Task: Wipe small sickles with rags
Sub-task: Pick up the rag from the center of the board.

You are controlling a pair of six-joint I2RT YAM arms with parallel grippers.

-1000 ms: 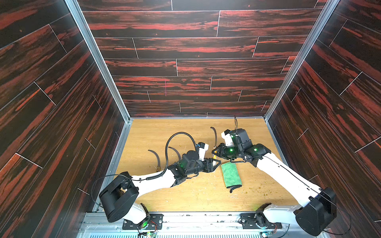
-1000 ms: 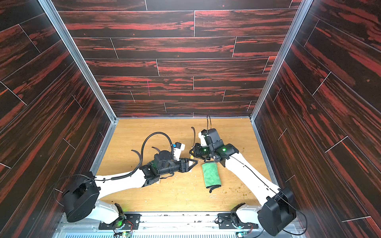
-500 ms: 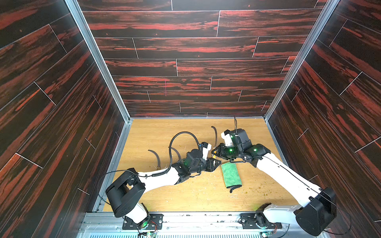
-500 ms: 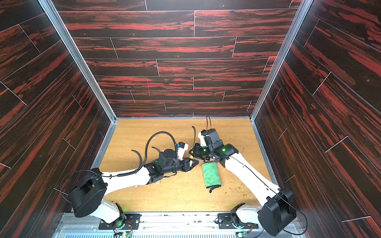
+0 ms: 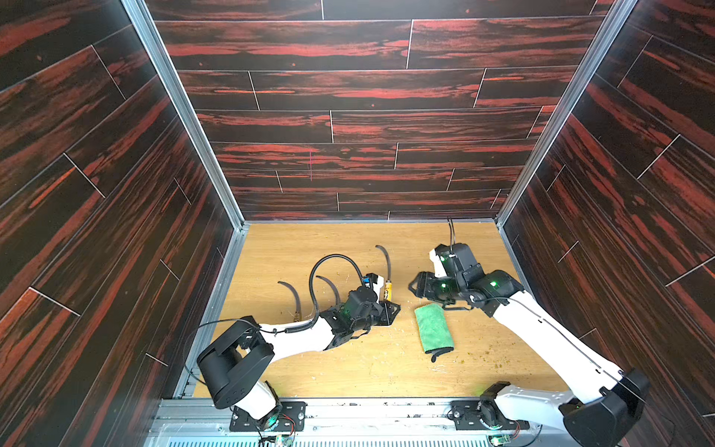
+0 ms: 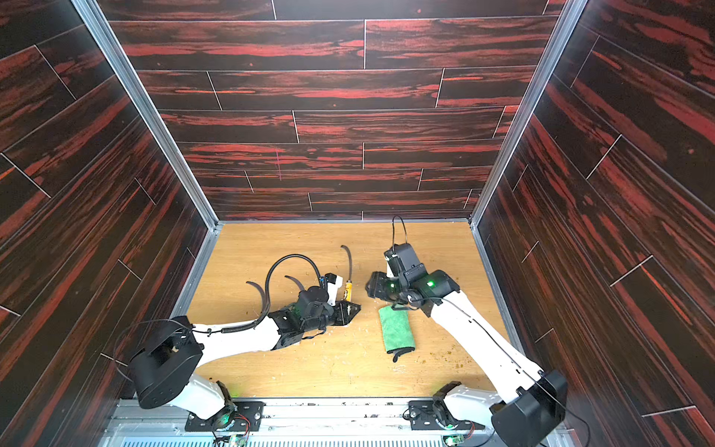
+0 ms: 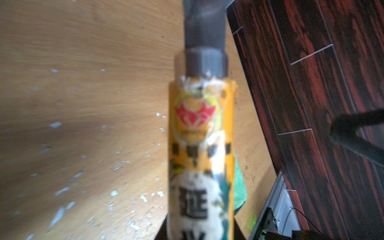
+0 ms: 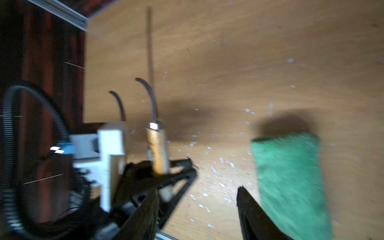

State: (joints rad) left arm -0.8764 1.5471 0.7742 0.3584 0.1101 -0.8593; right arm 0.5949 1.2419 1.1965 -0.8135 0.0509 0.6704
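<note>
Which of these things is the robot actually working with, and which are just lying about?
For the job: labelled sickle, clamped in the left gripper; second sickle and third sickle, lying loose; green cloth.
Just lying about: pale flecks and crumbs scattered over the wooden table.

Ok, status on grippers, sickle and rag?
Left gripper shut on yellow-labelled wooden-handled sickle. Right gripper open, empty, by far end of green fluffy cloth. Cloth flat on wooden table. Nothing between them.

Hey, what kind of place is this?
Likely a robot test booth: two arms bolted to a metal rail, a wooden tabletop boxed in by dark red panel walls.
</note>
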